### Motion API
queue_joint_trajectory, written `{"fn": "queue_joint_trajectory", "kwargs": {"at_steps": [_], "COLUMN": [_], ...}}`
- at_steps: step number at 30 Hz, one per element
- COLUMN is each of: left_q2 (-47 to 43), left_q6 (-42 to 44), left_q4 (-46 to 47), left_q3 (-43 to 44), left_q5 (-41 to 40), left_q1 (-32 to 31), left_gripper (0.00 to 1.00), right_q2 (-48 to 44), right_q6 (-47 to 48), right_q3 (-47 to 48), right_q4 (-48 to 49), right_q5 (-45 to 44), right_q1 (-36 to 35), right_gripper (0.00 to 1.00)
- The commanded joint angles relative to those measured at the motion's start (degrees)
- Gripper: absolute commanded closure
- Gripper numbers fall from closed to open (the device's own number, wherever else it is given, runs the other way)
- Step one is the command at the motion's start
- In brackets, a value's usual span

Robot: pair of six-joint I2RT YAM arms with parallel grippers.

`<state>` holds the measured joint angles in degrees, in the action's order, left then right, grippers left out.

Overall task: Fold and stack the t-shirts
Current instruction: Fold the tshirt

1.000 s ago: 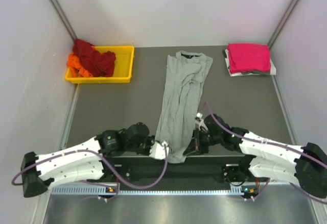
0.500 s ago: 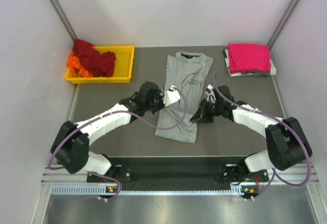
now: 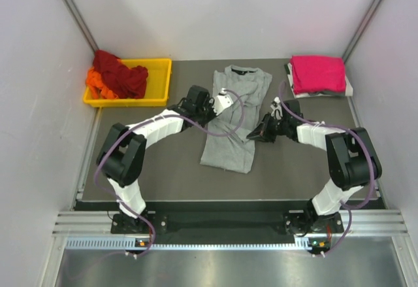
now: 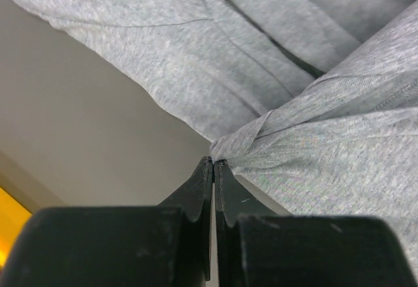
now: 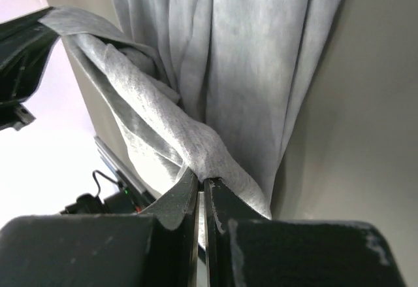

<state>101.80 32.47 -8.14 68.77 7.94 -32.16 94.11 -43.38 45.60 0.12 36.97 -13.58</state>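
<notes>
I see left gripper point(image 4: 213, 164) pinched tight on grey t-shirt point(image 3: 225, 153) edge | right gripper point(image 5: 201, 182) clamped on opposite edge | shirt mid-table point(image 3: 163, 166), cloth bunched at both fingertips

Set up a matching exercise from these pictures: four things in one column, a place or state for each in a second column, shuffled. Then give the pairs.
Column one
1. grey t-shirt
2. pink t-shirt
3. dark red t-shirt
4. left hand

Column two
A. folded, on top of a pile at the far right
B. heaped in the yellow tray
C. in the middle, its near end lifted and doubled up
D. shut on a pinch of grey cloth

Pairs: 1-C, 2-A, 3-B, 4-D
</notes>
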Motion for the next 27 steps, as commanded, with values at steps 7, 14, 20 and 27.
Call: {"fn": "queue_joint_trajectory", "kwargs": {"at_steps": [7, 14, 20, 27], "left_q2": [7.5, 11.0, 9.8, 6.6], "left_q6": [-2.5, -6.1, -8.6, -10.8], "left_q4": [0.8, -3.1, -15.1, -11.5], "left_q3": [9.8, 18.0, 20.4, 12.2], "left_q5": [-0.5, -1.4, 7.5, 21.5], "left_q1": [2.0, 3.7, 7.9, 9.2], "left_gripper": [0.93, 0.43, 0.45, 0.39], "right_q2": [7.0, 3.0, -2.0, 0.3], "right_q6": [-4.6, 1.8, 24.2, 37.8], "right_q3": [5.5, 10.4, 12.5, 15.6], "right_q4": [11.1, 6.3, -5.6, -11.7], "right_q5": [-0.5, -8.2, -13.2, -19.0], "right_q1": [4.0, 6.0, 0.8, -7.2], "right_gripper": [0.61, 0.63, 0.65, 0.37]}}
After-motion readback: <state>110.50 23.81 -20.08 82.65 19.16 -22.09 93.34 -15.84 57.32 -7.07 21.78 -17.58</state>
